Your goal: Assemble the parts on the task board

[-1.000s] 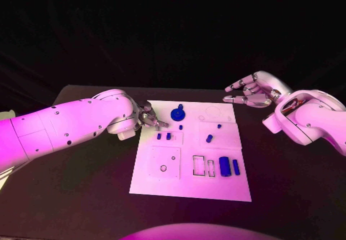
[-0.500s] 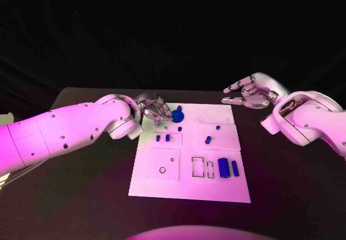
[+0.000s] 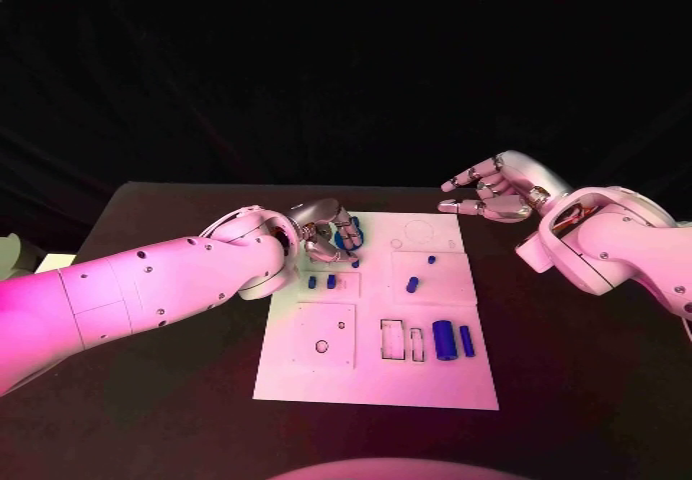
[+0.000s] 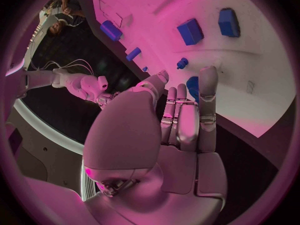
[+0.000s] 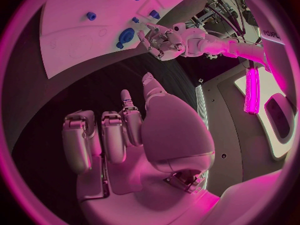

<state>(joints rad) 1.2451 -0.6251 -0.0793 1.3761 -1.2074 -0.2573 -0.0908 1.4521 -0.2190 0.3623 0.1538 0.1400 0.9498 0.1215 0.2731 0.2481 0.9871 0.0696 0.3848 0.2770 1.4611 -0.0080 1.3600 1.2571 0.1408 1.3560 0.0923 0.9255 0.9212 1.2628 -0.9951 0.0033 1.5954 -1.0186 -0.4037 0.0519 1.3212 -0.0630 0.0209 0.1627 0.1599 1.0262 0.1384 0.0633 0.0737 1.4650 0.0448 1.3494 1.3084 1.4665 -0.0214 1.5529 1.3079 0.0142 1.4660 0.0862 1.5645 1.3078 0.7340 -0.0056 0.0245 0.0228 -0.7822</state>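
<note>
While the left robot hand [image 3: 326,232] hovers over the far left corner of the task board [image 3: 378,385], we judge the step in hand to be reaching for the round blue part [image 5: 125,36] that lies there. Its fingers are partly curled in the left wrist view, holding nothing. The right robot hand [image 3: 490,190] waits beyond the board's far right corner, fingers loosely spread, empty. Next we need the left fingers to close around that round part. Two blue cylinders [image 3: 454,342] lie near the board's right edge, side by side, long axes running near to far.
</note>
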